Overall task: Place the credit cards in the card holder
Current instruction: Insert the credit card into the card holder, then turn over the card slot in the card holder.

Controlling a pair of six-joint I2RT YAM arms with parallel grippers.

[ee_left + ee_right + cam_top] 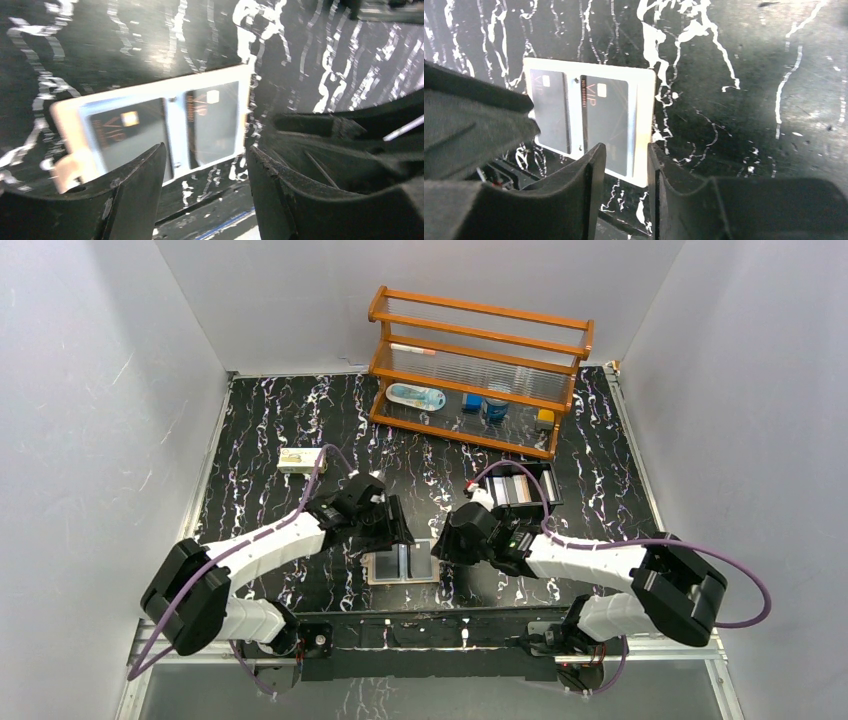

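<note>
While both arms bend inward from the near edge of the black, white-veined worktop [250, 420], an open card holder [645, 120] lies flat by their grippers, close to the middle of the near edge. It is cream-coloured and spread open like a book, with one pocket on each side of a pale centre strip. Two credit cards [606, 125] sit in it, one in each pocket. Both look dark and glossy in the wrist views, and each has a small pale chip and orange "VIP" lettering.

The left gripper [205, 150] hangs over the middle of the holder's far edge. Its fingers [135, 195] are spread wide and hold nothing. The holder shows in the gap between them.

The right gripper [625, 150] hangs just to the right of the holder. Its fingers [574, 195] are parted by a narrower gap, with nothing between them. Whether either gripper touches the holder cannot be told.

A black tray [525, 488] with grey contents sits beyond the right gripper. A wooden rack [480, 370] stands at the far edge, right of the middle, with a few small blue and yellow items on its lowest shelf. A small pale box [300, 460] lies toward the left edge.
</note>
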